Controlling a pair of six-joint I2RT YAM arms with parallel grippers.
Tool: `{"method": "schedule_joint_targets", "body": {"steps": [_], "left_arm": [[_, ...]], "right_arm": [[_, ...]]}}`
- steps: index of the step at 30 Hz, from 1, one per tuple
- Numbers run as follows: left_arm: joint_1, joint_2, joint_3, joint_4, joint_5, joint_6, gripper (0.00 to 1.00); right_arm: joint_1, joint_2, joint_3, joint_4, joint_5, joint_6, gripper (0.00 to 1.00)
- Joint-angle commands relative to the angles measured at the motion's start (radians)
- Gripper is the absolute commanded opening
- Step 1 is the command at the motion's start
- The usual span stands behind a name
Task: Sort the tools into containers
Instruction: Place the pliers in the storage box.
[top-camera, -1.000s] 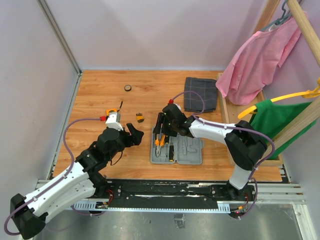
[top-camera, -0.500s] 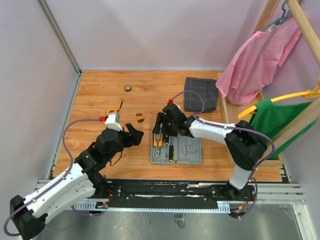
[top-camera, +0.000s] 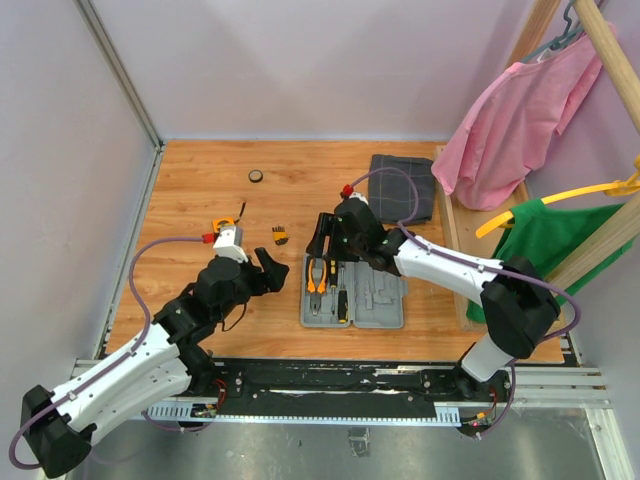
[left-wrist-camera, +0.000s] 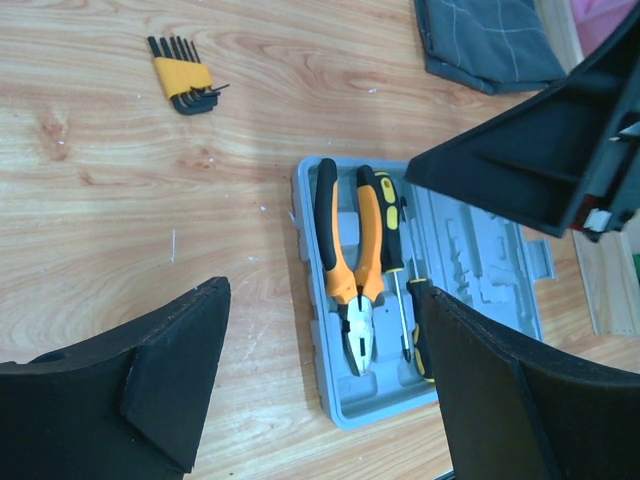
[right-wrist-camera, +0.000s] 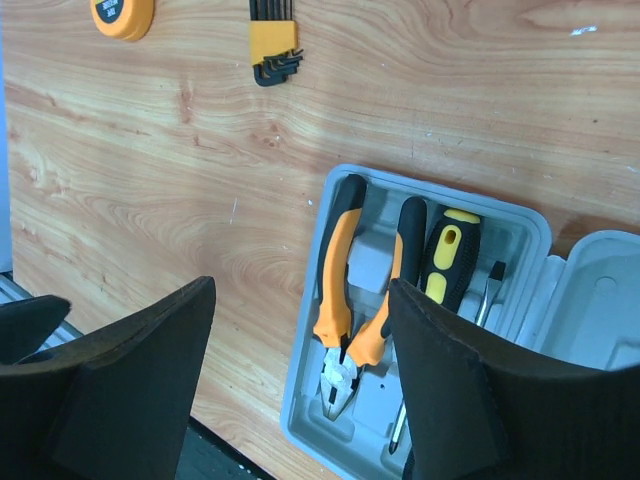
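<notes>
The grey tool case lies open at the table's middle. Orange-handled pliers and two yellow-and-black screwdrivers lie in its left compartments; they also show in the left wrist view, pliers, and the right wrist view, pliers. A hex key set in an orange holder lies on the wood left of the case. An orange tape measure sits beyond my left wrist. My right gripper is open and empty, just above the case's far left corner. My left gripper is open and empty, left of the case.
A dark grey checked folded cloth lies at the back right. A small dark round object sits near the back. A wooden rack with pink and green garments stands along the right edge. Walls close the left and back.
My right gripper has lifted and drawn back from over the pliers in the case towards the case's far edge. The pliers stay in the case. The left arm has barely moved.
</notes>
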Motion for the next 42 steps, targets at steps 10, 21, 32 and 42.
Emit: {"method": "schedule_joint_targets", "body": {"steps": [10, 21, 32, 42], "left_arm": [[0.006, 0.093, 0.01, 0.041, 0.008, -0.007, 0.81], [0.007, 0.09, -0.014, 0.04, 0.01, -0.035, 0.81], [0.008, 0.096, -0.025, 0.054, 0.011, -0.011, 0.81], [0.009, 0.091, -0.059, 0.09, 0.038, 0.012, 0.81]], "right_arm": [[0.0, -0.13, -0.124, 0.045, 0.132, -0.098, 0.72], [-0.024, -0.187, -0.097, -0.11, 0.231, -0.321, 1.0], [-0.034, -0.201, -0.112, -0.141, 0.281, -0.348, 0.99], [-0.031, -0.166, -0.11, -0.106, 0.08, -0.3, 0.76]]}}
